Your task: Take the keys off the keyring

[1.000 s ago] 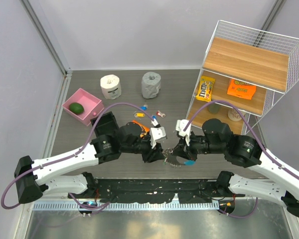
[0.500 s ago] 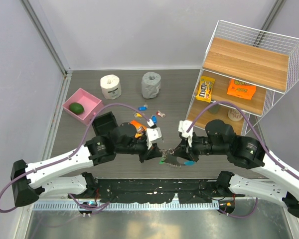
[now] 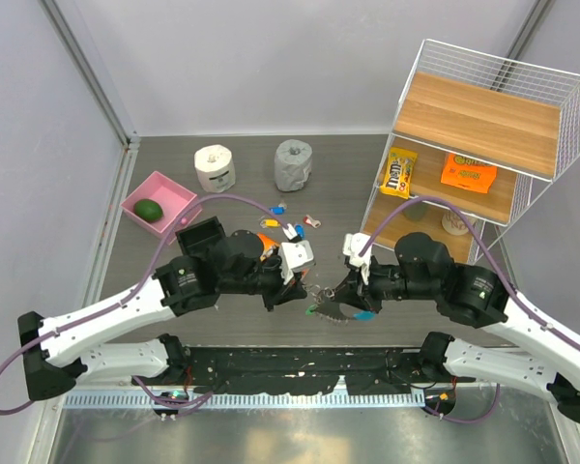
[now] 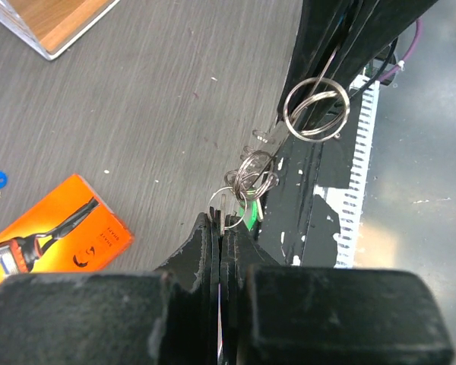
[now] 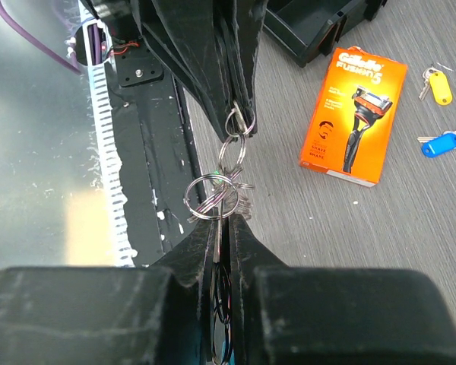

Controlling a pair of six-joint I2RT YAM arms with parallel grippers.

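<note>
Left wrist view has the left gripper (image 4: 222,226) pinched tight on a small split ring (image 4: 230,213). That ring links through more rings to a large split ring (image 4: 315,112), which is clamped in the narrow right gripper (image 5: 222,219). From above, the keys (image 3: 340,312) form a jagged grey cluster by the right gripper's tip, near the table's (image 3: 348,179) front edge. The light-blue keyring (image 3: 366,315) touches their right side. A Gillette razor box (image 5: 355,114) lies nearby.

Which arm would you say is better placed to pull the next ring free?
Left, probably. The left gripper is shut on the small ring at the chain's free end, while the right gripper is shut on the large ring, with the keys beneath it.
</note>
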